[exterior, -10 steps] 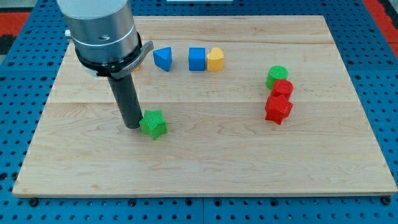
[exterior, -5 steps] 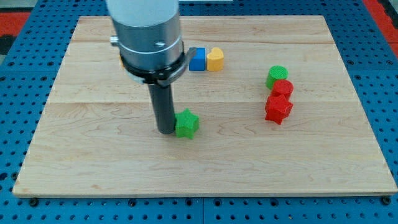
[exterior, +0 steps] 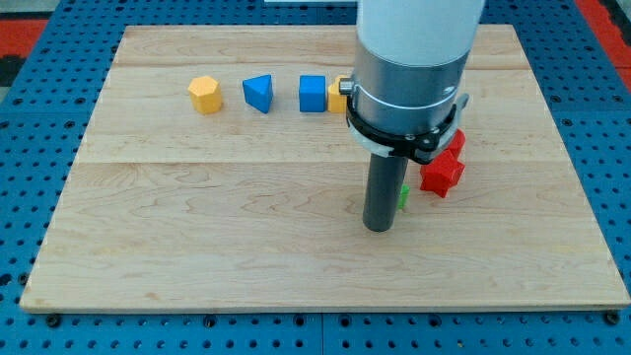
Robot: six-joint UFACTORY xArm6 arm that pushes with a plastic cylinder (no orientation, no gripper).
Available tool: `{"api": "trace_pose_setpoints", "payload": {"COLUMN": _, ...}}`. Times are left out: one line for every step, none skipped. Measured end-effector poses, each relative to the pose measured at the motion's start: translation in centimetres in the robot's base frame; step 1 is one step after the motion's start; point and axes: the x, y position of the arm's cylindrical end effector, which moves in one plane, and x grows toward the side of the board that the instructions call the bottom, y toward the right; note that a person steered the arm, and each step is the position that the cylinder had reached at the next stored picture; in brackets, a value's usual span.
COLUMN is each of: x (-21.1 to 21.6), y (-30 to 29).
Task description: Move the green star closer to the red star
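The green star [exterior: 402,196] is almost fully hidden behind my rod; only a small green sliver shows at the rod's right side. My tip [exterior: 379,227] rests on the board just left of it, touching or nearly touching. The red star [exterior: 441,175] lies a short way to the right of the green star, partly covered by the arm's body. A second red block [exterior: 456,143] shows just above it.
Along the view's top lie a yellow block [exterior: 204,95], a blue triangular block [exterior: 258,93], a blue cube [exterior: 313,94] and a yellow block [exterior: 338,96] half hidden by the arm. The arm's body hides the area near the red blocks.
My tip has slid to the view's right, pushing the green star from the board's left-middle to just left of the red star. The arm now covers the green round block.
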Motion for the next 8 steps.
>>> {"api": "trace_pose_setpoints", "payload": {"x": 0.0, "y": 0.0}}
{"api": "trace_pose_setpoints", "payload": {"x": 0.1, "y": -0.7}}
{"api": "trace_pose_setpoints", "payload": {"x": 0.0, "y": -3.7}}
{"api": "trace_pose_setpoints", "payload": {"x": -1.2, "y": -6.0}}
{"api": "trace_pose_setpoints", "payload": {"x": -2.2, "y": -5.9}}
{"api": "trace_pose_setpoints", "payload": {"x": -2.4, "y": -3.6}}
{"api": "trace_pose_setpoints", "payload": {"x": -3.1, "y": -0.6}}
{"api": "trace_pose_setpoints", "payload": {"x": -3.3, "y": 1.5}}
